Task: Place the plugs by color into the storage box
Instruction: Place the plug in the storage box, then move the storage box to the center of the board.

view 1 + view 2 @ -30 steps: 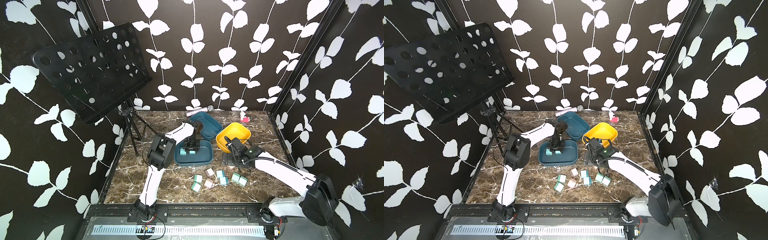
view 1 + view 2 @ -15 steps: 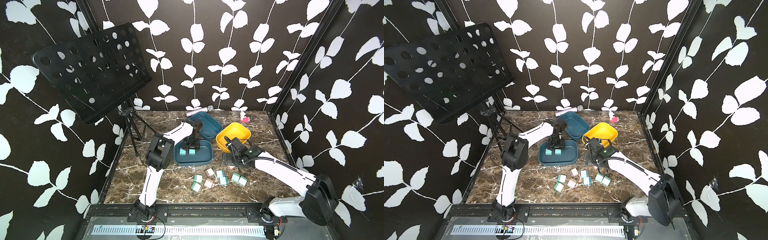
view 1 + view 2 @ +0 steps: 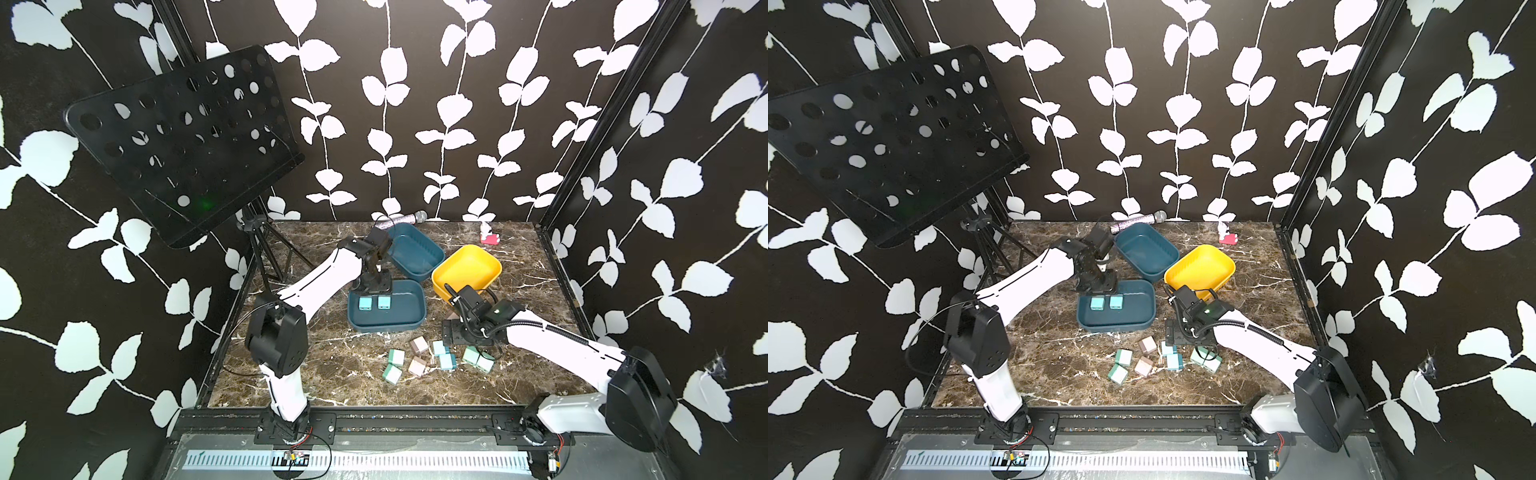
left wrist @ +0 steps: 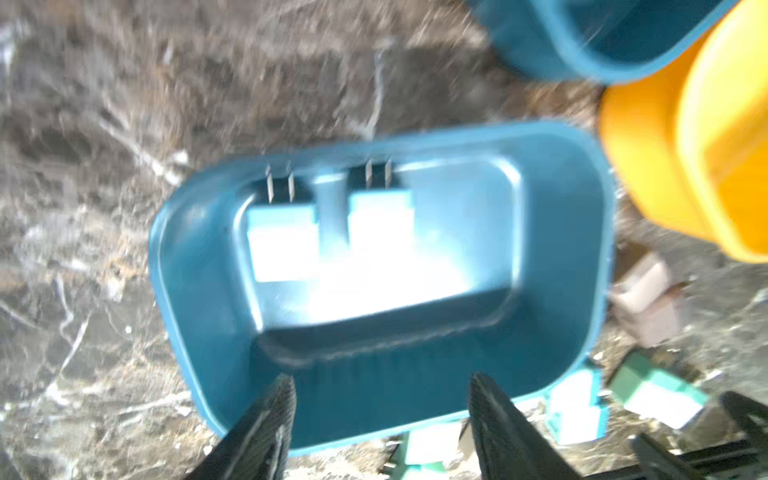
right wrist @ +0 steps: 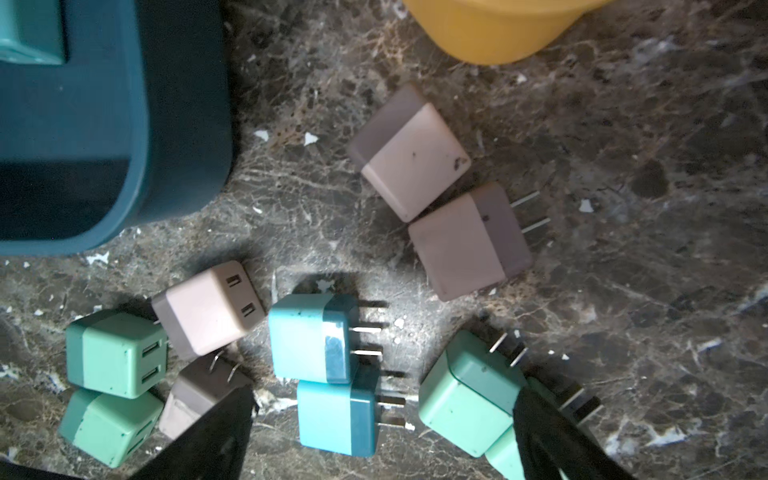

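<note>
Since a second ago, the left gripper (image 3: 376,286) has opened and lifted out of the nearer teal box (image 3: 409,322). It now hangs over the far rim of this box. In the left wrist view its fingers (image 4: 270,415) stand apart and we see nothing between them.

Two light blue plugs (image 3: 365,304) (image 3: 384,302) lie on the floor of this box, side by side with a small gap, close to the wall under the gripper. The farther teal box (image 3: 436,249) and the yellow box (image 3: 465,266) stand behind and to the right of it, and we see no plug in them.

We find the right gripper (image 5: 382,399) a little lower and nearer the front than before, low over the loose plugs on the marble table (image 3: 332,386). Its fingers are spread wide and hold nothing. Two more light blue plugs (image 5: 311,336) (image 5: 336,415) lie touching, one of them between the fingertips.

Two mint green plugs (image 5: 116,353) lie touching at one side of the group. Two others (image 5: 465,395) lie at the other side, partly under one finger.

Four beige plugs (image 5: 212,309) are also on the table. Two of them (image 5: 415,153) touch each other nearer to the yellow box.

A black music stand (image 3: 178,141) stands at the left, and a microphone (image 3: 401,219) lies by the back wall.
</note>
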Robot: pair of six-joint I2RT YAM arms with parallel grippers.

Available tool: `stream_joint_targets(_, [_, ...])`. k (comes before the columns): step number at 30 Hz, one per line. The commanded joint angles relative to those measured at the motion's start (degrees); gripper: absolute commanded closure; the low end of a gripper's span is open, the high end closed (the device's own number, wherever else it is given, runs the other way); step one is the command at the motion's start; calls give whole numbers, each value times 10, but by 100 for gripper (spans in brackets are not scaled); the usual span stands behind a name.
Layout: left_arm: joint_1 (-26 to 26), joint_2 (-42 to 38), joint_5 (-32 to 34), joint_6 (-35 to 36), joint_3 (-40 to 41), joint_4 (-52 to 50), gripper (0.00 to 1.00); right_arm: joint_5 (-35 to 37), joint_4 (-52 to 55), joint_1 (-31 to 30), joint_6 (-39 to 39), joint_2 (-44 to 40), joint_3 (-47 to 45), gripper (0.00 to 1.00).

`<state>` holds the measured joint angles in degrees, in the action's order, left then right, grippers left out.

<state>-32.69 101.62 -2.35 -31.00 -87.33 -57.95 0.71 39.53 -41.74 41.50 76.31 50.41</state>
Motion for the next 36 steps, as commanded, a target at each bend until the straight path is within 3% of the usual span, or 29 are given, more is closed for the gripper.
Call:
stream_joint_targets(1, [21,-29,6,-17,49,-3,32,-19,-7,-8,-16,4,-6,6])
stream_joint_targets(9, [67,-29,9,-36,110,15,33,-33,-14,-8,-22,40,-21,7])
stream_joint_targets(21, [95,-32,9,-65,187,61,33,-33,-3,0,-30,49,-36,7])
stream_joint_targets(28, [113,-43,55,-66,186,19,33,-37,-2,16,-33,72,-39,6])
stream_joint_targets(36, [201,-92,37,-51,250,35,33,-43,-5,36,-47,102,-24,7])
